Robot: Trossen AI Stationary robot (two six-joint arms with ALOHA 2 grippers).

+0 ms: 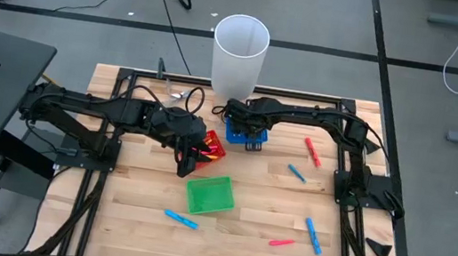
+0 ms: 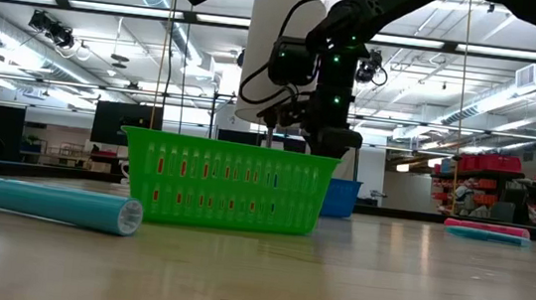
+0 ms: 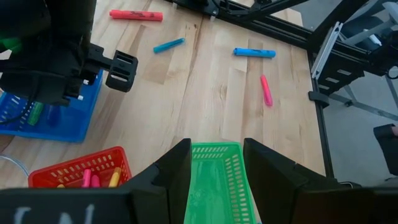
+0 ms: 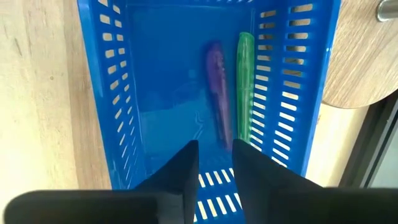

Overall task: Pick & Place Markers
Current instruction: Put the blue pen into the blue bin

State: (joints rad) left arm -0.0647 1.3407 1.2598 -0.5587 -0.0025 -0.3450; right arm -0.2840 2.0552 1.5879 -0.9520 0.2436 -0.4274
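hovering over the blue basket (image 4: 205,93) near the back of the table (image 1: 242,224), the right gripper (image 4: 214,155) points straight down into it, its fingers slightly parted with nothing between them. inside the basket we see two markers lying side by side along its length — a green marker (image 4: 245,87) against the slotted wall and a purple marker (image 4: 216,93) just beside it, though its colour may be tinted by the blue plastic, so we hedge on that. the left gripper (image 3: 214,162) hangs above the green basket (image 3: 214,180) in the middle of the table, its fingers spread apart and empty, the basket's rim showing in the gap between them. just beside it stands the red basket (image 3: 81,171), holding what look like pink and yellow markers (image 3: 99,179) lying in it. loose markers lie on the bare wood well apart from the baskets: a red marker (image 1: 313,151) and a short blue marker (image 1: 296,172) on the right side, a longer blue marker (image 1: 313,236) and a pink marker (image 1: 281,241) toward the front right, and another blue marker (image 1: 181,219) at the front, near the green basket. behind the table rises a tall white cylinder (image 1: 239,56), close to the blue basket.
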